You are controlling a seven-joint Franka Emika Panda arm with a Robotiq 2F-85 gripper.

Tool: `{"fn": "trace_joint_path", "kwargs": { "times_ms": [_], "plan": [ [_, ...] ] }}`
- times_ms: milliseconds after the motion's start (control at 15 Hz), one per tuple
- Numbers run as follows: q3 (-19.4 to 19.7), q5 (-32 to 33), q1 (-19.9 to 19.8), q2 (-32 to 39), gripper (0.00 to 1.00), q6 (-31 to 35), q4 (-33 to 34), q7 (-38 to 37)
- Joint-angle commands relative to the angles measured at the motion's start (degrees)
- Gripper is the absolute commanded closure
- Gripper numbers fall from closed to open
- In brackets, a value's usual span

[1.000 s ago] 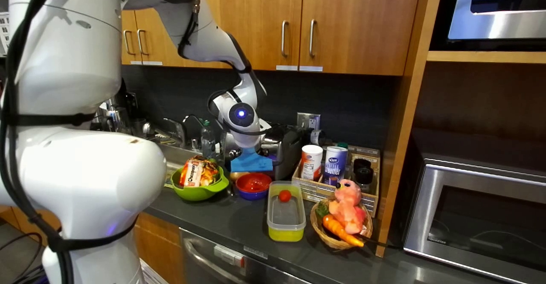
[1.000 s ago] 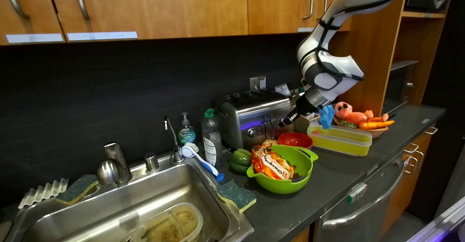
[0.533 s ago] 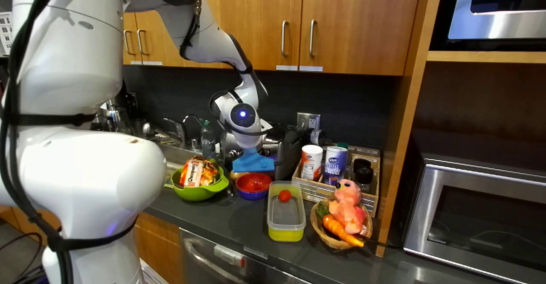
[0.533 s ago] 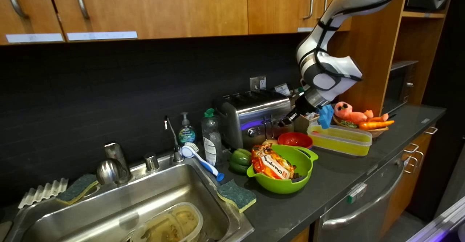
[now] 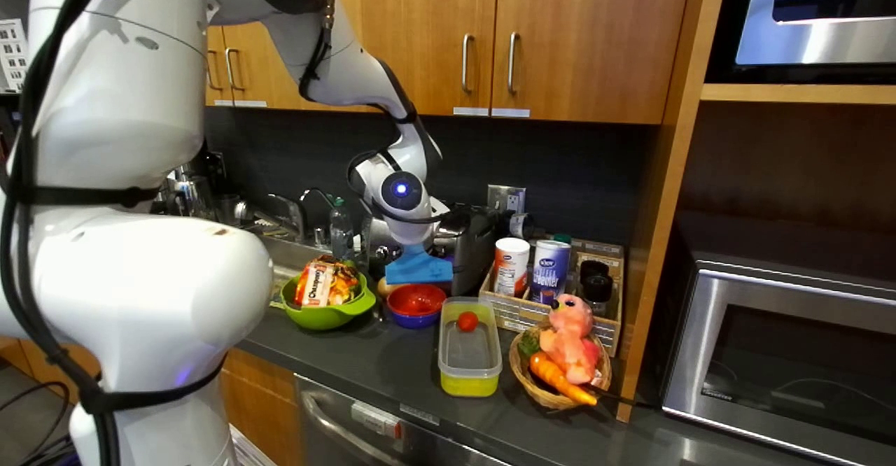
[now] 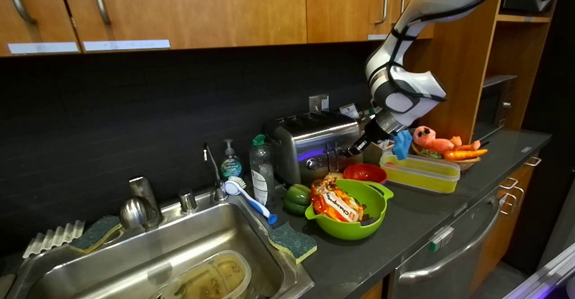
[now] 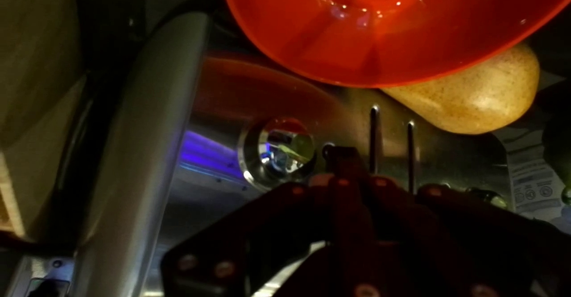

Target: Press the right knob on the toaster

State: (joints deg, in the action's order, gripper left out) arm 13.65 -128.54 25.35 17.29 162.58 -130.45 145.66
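The gripper (image 7: 345,158) is narrow, seemingly empty, facing the toaster (image 6: 315,142), and since the right knob (image 7: 285,152) lies at nine o'clock from it in the wrist view, pushing straight in would probably miss and catch the slot (image 7: 374,141) at three o'clock.

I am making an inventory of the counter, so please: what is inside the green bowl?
The green bowl holds a red-orange printed packet. Something dark shows beside it, too unclear to name. Anything beneath the packet is covered.
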Motion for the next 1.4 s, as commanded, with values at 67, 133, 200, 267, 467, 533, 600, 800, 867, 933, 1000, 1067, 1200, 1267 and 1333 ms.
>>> {"fn": "trace_joint_path", "kwargs": {
  "times_ms": [67, 133, 200, 267, 467, 533, 600, 800, 867, 933, 1000, 1067, 1200, 1267, 1333],
  "plan": [
    [0.55, -1.68, 0.35, 0.79, 1.00, 0.18, 1.20, 1.78],
    [0.55, -1.72, 0.39, 0.81, 1.00, 0.29, 1.22, 1.78],
    [0.55, -1.70, 0.40, 0.86, 1.00, 0.35, 1.28, 1.77],
    [0.56, -1.67, 0.40, 0.92, 1.00, 0.37, 1.35, 1.75],
    [0.52, -1.59, 0.47, 0.93, 1.00, 0.72, 1.37, 1.63],
    [0.49, -1.61, 0.53, 0.83, 1.00, 0.85, 1.29, 1.62],
    [0.45, -1.51, 0.57, 0.83, 1.00, 1.35, 1.34, 1.32],
    [0.33, -1.25, 0.54, 0.65, 1.00, 1.95, 1.19, 0.76],
    [0.33, -1.32, 0.57, 0.53, 1.00, 2.09, 1.10, 0.81],
    [0.33, -1.34, 0.56, 0.52, 1.00, 2.13, 1.08, 0.82],
    [0.31, -1.30, 0.54, 0.54, 1.00, 2.16, 1.07, 0.75],
    [0.27, -1.28, 0.54, 0.55, 1.00, 2.17, 1.06, 0.69],
    [0.11, -1.24, 0.67, 0.51, 1.00, 2.35, 1.06, 0.51],
    [0.05, -1.21, 0.75, 0.42, 1.00, 2.44, 1.05, 0.48],
    [-0.04, -1.22, 0.87, 0.29, 1.00, 2.64, 1.05, 0.44]
  ]
}}
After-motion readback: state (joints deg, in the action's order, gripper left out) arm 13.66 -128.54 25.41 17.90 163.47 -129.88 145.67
